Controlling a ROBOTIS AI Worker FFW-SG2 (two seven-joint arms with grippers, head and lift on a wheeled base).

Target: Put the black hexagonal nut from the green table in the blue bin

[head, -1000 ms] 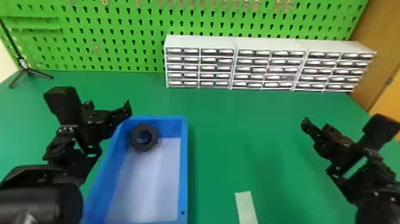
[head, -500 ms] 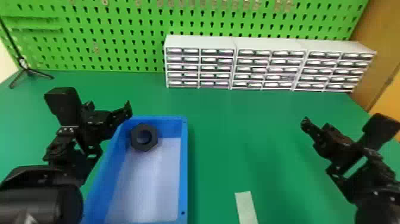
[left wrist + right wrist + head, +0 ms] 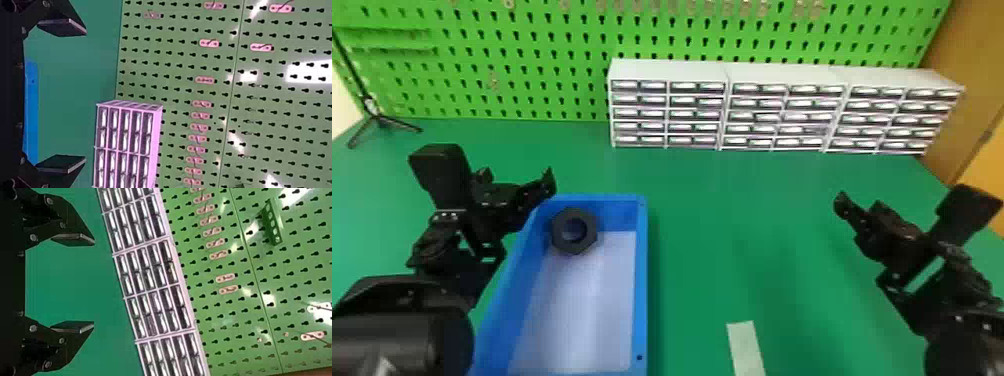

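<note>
A: Notice any change over the last second?

B: Little to speak of. Find the nut (image 3: 573,248) just as before, inside the bin (image 3: 641,280) at its 11 o'clock corner. Same with the left gripper; the right one has shifted slightly.

A: Meaning what for the task?

B: Call it done, most likely. Off the table (image 3: 712,240), into the bin, free of any grip. Perhaps just back off, without knocking the rim.

A: And the pincers?

B: Spread wide, both of them, with nothing between. See the left gripper (image 3: 85,95) at 9 o'clock in the head view, close by the bin's far corner, and the right gripper (image 3: 93,283) out at 3 o'clock, well apart from the bin.

A: Anything hidden or cut off?

B: Plenty. Lose the bin's near end below the head view's bottom edge, likewise the end of the pale strip (image 3: 746,350) at 5 o'clock. In the left wrist view, pick out a blue edge of the bin, partly behind the gripper's dark body.

A: Hard to make out?

B: Can't tell about contact between nut and bin wall. Can't quite sort one finger from the other in the head view, either; trust the wrist views there.
</note>
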